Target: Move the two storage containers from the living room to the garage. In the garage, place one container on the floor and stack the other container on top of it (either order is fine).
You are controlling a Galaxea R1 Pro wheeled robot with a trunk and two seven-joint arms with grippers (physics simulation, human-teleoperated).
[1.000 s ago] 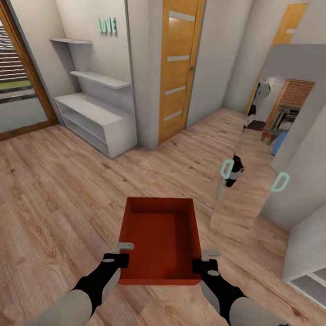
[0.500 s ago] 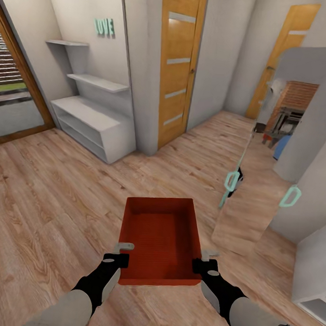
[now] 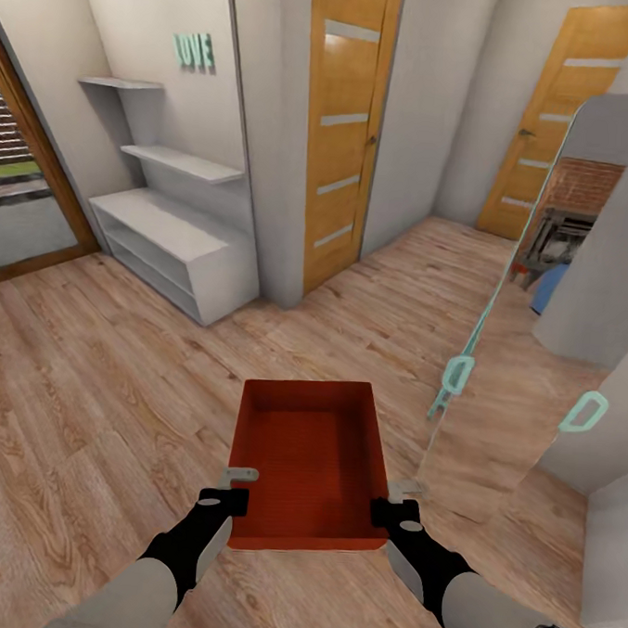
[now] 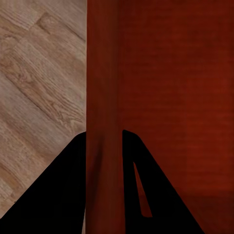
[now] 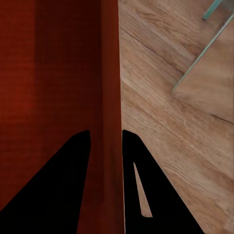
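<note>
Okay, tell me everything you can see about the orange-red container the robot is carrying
The storage container is a plain orange-red rectangular box, open-topped, thin-walled and empty. It is held level above the light wood-plank floor, long axis pointing away from the robot. The left gripper pinches its left wall and the right gripper its right wall, near the robot's end.

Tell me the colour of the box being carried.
Orange-red, plain, no pattern; the box shows best in the head view.

View moved forward: second oak door (image 3: 559,134) fuller, mirror panel (image 3: 529,299) nearer the right edge.
</note>
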